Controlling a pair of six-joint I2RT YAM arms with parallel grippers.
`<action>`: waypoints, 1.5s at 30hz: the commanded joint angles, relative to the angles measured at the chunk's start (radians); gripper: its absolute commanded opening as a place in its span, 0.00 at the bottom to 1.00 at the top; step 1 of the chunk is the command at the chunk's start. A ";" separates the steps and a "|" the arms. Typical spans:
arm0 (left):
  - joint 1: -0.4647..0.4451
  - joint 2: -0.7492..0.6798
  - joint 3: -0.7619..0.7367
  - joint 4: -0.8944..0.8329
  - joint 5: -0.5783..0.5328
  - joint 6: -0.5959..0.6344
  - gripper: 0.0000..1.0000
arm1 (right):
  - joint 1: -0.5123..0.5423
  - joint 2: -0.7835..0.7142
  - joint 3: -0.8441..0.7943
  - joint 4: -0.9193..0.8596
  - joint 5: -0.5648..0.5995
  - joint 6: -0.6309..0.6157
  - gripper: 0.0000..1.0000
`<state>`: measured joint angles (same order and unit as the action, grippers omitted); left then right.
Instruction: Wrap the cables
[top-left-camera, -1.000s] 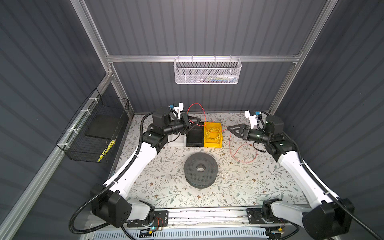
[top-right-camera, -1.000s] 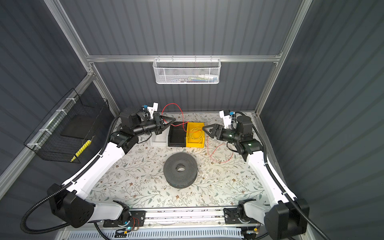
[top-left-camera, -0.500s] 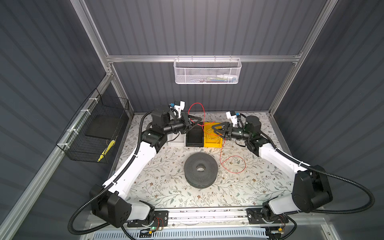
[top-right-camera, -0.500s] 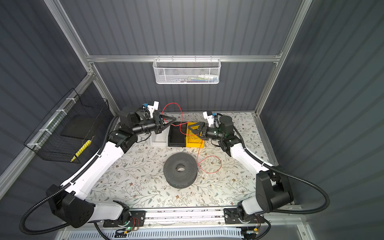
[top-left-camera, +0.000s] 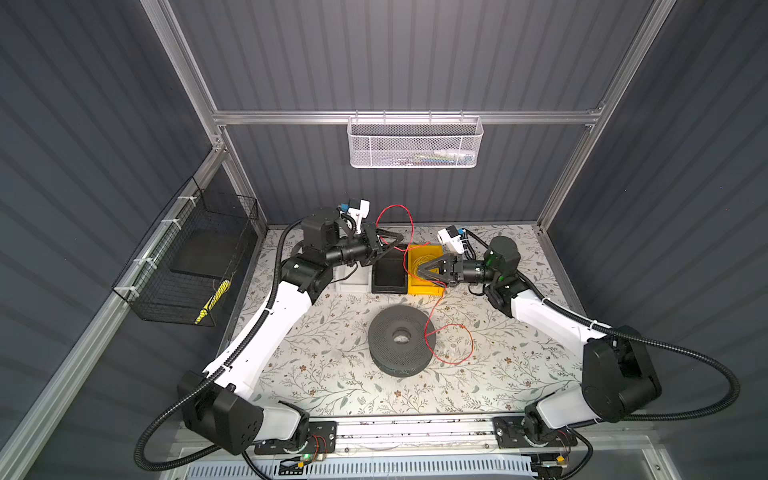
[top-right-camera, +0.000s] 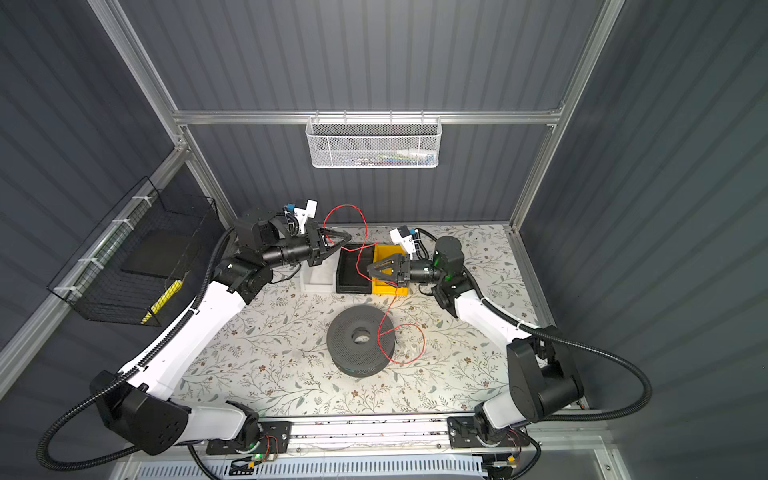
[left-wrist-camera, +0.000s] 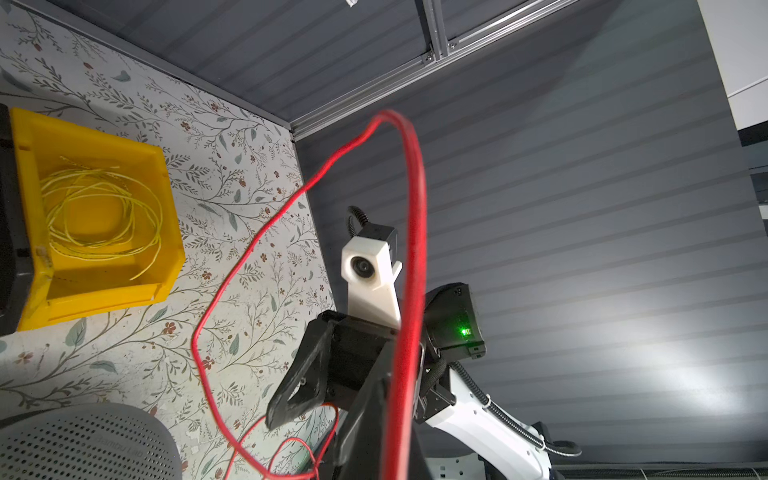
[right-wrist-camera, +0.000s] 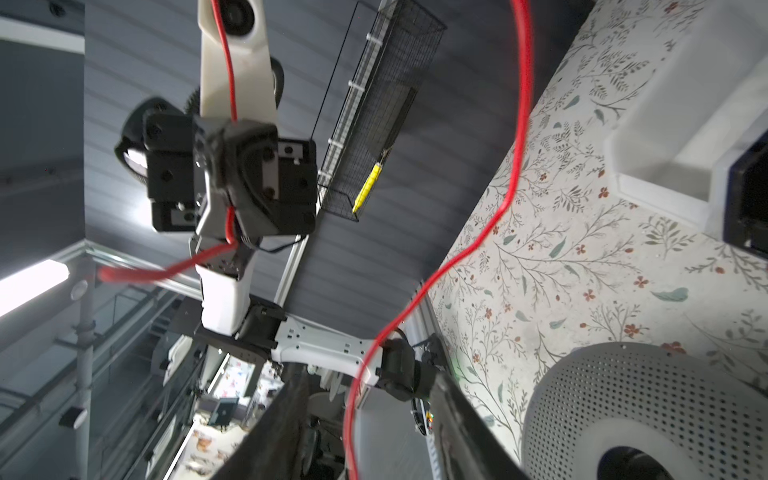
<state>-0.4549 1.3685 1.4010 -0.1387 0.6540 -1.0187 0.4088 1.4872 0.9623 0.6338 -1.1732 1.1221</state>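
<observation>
The left gripper (top-left-camera: 398, 240) pinches the thin, glossy red cable (left-wrist-camera: 419, 208), whose springy loops pass between the right gripper's (top-left-camera: 419, 273) half-parted jaws

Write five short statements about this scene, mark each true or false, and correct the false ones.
1. The yellow bin holds a coil of yellow wire. True.
2. The left gripper is open and empty. False: it is shut on the red cable.
3. The red cable is wound round the grey spool. False: it runs in loose loops, one reaching the table beside the spool.
4. The right gripper has its jaws apart, with the red cable between them. True.
5. The white mesh basket stands on the table. False: it hangs high on the back wall.
</observation>
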 joint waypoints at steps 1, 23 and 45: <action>0.011 0.003 0.043 -0.014 0.014 0.029 0.00 | 0.026 0.002 0.041 -0.014 -0.085 -0.031 0.44; 0.153 0.063 0.327 -0.558 0.308 0.512 0.00 | -0.230 -0.164 0.134 -1.174 0.716 -0.791 0.00; -0.031 0.146 0.450 -0.998 -0.568 0.868 0.58 | -0.363 -0.282 0.158 -1.138 0.481 -0.653 0.00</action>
<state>-0.4892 1.5955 1.9022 -1.2228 0.1425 -0.1162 0.0441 1.2331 1.1324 -0.5323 -0.6037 0.3866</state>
